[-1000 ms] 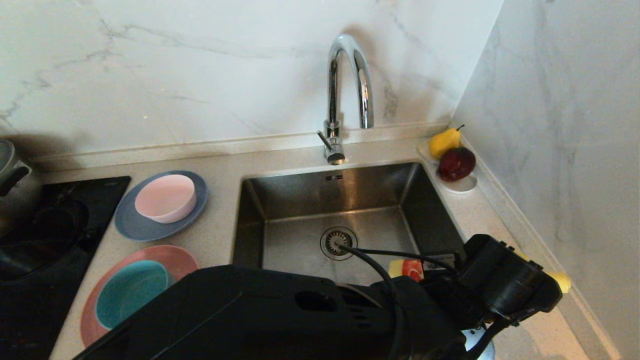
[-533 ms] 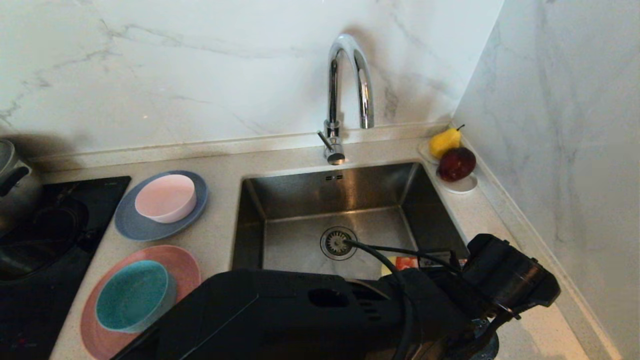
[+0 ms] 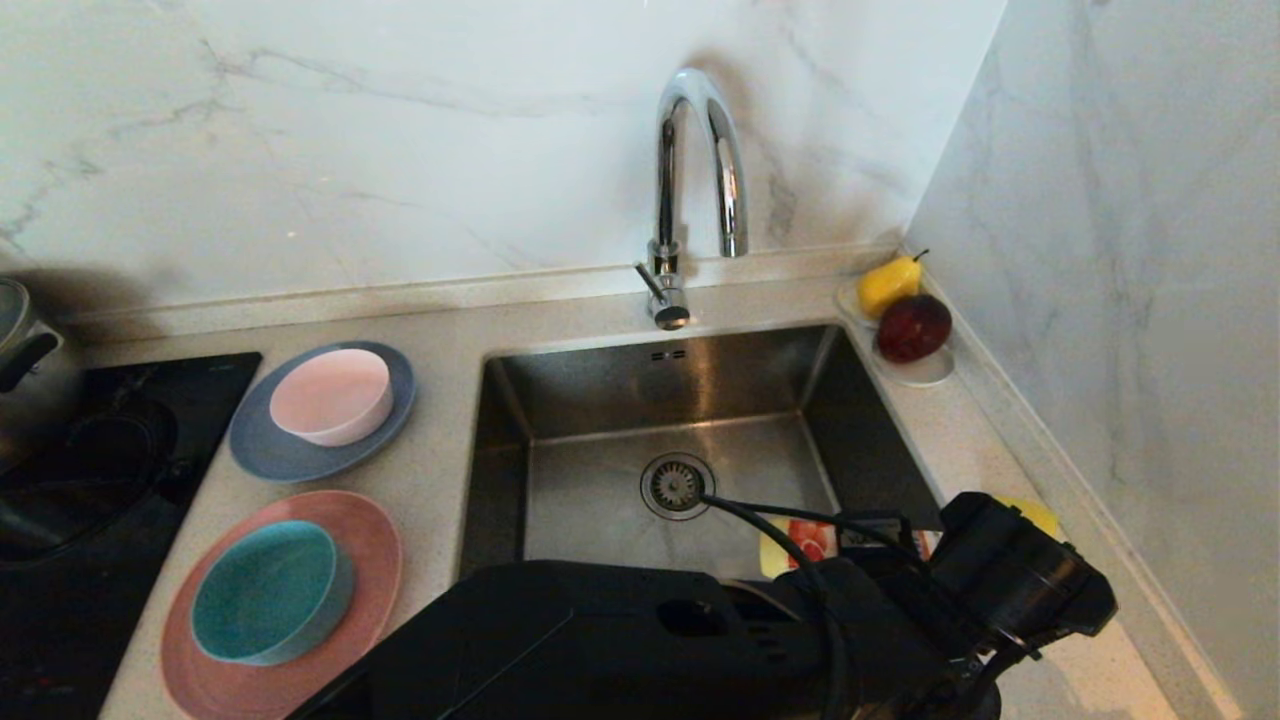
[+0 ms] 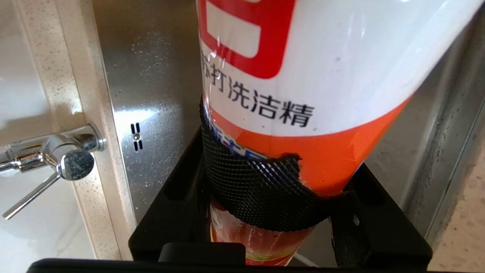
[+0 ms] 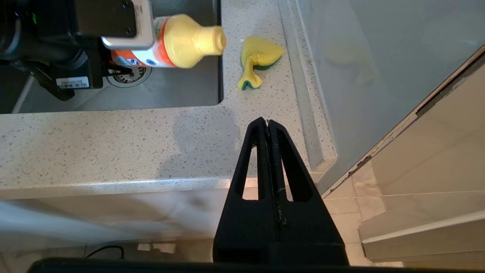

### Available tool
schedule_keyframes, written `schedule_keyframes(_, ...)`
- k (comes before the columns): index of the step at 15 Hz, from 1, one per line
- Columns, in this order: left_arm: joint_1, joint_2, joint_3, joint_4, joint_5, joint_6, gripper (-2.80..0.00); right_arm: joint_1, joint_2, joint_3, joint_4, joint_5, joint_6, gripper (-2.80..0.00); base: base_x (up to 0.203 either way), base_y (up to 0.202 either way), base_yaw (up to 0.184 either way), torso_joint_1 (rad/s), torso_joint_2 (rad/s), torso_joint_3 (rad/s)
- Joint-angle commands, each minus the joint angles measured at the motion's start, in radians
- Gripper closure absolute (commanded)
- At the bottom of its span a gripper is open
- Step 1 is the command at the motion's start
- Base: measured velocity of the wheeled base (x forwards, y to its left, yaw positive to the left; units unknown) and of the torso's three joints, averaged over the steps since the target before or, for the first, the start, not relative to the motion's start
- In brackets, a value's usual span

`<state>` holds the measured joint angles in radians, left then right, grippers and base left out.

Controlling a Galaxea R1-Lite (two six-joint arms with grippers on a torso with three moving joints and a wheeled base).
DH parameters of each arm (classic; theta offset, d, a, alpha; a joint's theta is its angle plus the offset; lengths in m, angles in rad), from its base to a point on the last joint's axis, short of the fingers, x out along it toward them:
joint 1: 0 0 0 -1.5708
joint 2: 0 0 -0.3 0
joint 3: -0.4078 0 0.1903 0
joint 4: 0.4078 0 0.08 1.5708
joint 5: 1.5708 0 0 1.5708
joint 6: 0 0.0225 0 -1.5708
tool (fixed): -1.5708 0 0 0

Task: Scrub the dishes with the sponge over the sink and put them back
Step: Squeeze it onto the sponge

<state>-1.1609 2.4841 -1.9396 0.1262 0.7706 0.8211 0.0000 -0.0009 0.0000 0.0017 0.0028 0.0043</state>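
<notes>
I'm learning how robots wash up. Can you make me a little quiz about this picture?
1. True or false: the left gripper holds the detergent bottle.
2. Where does the sponge lie? A) in the sink B) on the counter C) in the teal bowl
3. What sits on the blue-grey plate?

Key: 1 true. 2 B. 3 the pale pink bowl.

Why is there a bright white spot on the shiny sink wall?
In the left wrist view, light glares off the steel sink wall beside the overflow slots; in the head view, the faucet casts a soft grey shadow on the marble wall.
</notes>
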Motion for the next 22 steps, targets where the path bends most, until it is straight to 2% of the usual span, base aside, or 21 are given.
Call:
schedule_keyframes(1, -0.003, 0.012, -0.004, -0.002, 0.005, 0.005, 0.0, 0.0, 0.0, 0.0, 0.0, 0.0, 0.0, 0.0, 0.0, 0.0, 0.0, 0.0, 0.0, 0.0)
schedule_keyframes(5, -0.008, 0.018, -0.002, -0.035, 0.004, 0.021, 0.0, 0.0, 0.001, 0.0, 0.0, 0.0, 0.0, 0.0, 0.0, 0.0, 0.0, 0.0, 0.0, 0.0)
schedule_keyframes(7, -0.011, 0.022, -0.003, -0.061, 0.007, 0.049, 0.0, 0.0, 0.001, 0.0, 0.0, 0.0, 0.0, 0.0, 0.0, 0.0, 0.0, 0.0, 0.0, 0.0)
schedule_keyframes(9, -0.013, 0.03, -0.003, -0.077, 0.028, 0.065, 0.0, 0.0, 0.0, 0.0, 0.0, 0.0, 0.0, 0.0, 0.0, 0.0, 0.0, 0.0, 0.0, 0.0)
schedule_keyframes(12, -0.015, 0.036, -0.004, -0.086, 0.03, 0.098, 0.0, 0.0, 0.0, 0.0, 0.0, 0.0, 0.0, 0.0, 0.0, 0.0, 0.0, 0.0, 0.0, 0.0)
schedule_keyframes(14, -0.014, 0.035, -0.004, -0.086, 0.03, 0.147, 0.0, 0.0, 0.0, 0.0, 0.0, 0.0, 0.0, 0.0, 0.0, 0.0, 0.0, 0.0, 0.0, 0.0)
schedule_keyframes(19, -0.014, 0.042, -0.004, -0.086, 0.03, 0.161, 0.0, 0.0, -0.001, 0.0, 0.0, 0.0, 0.0, 0.0, 0.0, 0.0, 0.0, 0.0, 0.0, 0.0)
schedule_keyframes(22, -0.016, 0.052, -0.004, -0.086, 0.03, 0.204, 0.0, 0.0, 0.0, 0.0, 0.0, 0.0, 0.0, 0.0, 0.0, 0.0, 0.0, 0.0, 0.0, 0.0)
